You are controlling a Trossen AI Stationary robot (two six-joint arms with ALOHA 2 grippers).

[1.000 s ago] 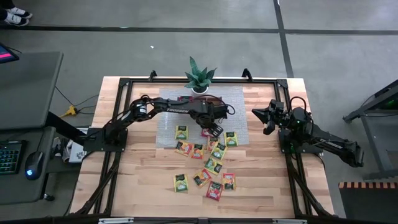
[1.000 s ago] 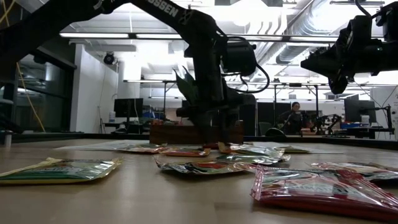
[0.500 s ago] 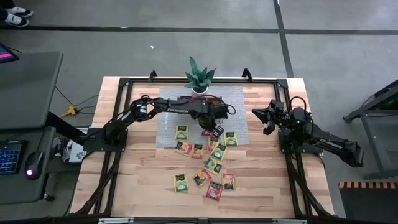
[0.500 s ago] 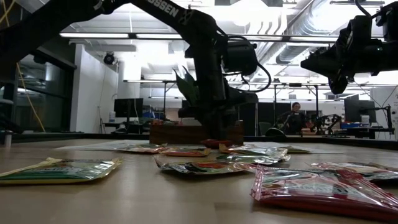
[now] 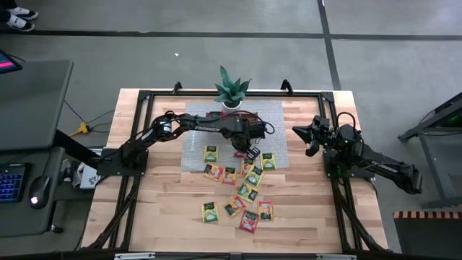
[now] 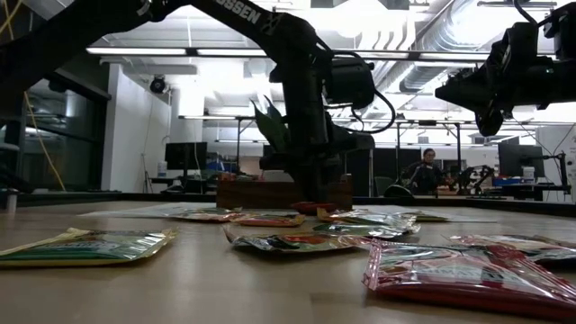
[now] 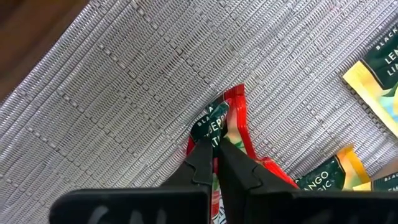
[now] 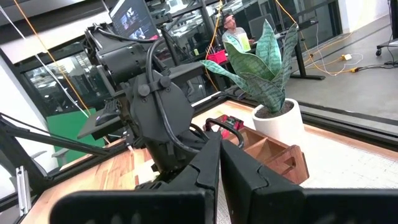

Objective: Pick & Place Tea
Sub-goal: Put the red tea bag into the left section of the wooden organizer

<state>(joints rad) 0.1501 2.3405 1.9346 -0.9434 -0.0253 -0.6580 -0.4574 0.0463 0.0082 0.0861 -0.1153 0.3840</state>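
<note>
My left gripper (image 5: 246,152) points down over the grey mat (image 5: 278,115) and is shut on a red tea packet (image 7: 235,121). More tea packets in red, orange, yellow and green (image 5: 245,189) lie flat on the mat's near edge and on the wood in front of it. The brown wooden tray (image 8: 273,155) stands at the mat's far side, by the potted plant (image 5: 231,89). My right gripper (image 5: 297,131) is shut, holds nothing, and hangs raised and level at the table's right side. My left gripper pinches the red packet between its two fingertips, about the packet's middle, just behind the dark label (image 7: 217,132). The fingers come from above, pointing down. The packet lies on the mat and buckles up beside the fingers, its far edge (image 7: 239,98) curled.
Yellow and orange packets (image 7: 373,74) lie close beside the held one. The black frame rails (image 5: 144,94) run around the table. A person (image 6: 425,169) sits in the room beyond the table. Bare wood shows at the near left (image 5: 162,209).
My left gripper has shut over the mat and taken hold of the red packet, staying in place. The packet has buckled between the fingertips and still lies on the mat.
</note>
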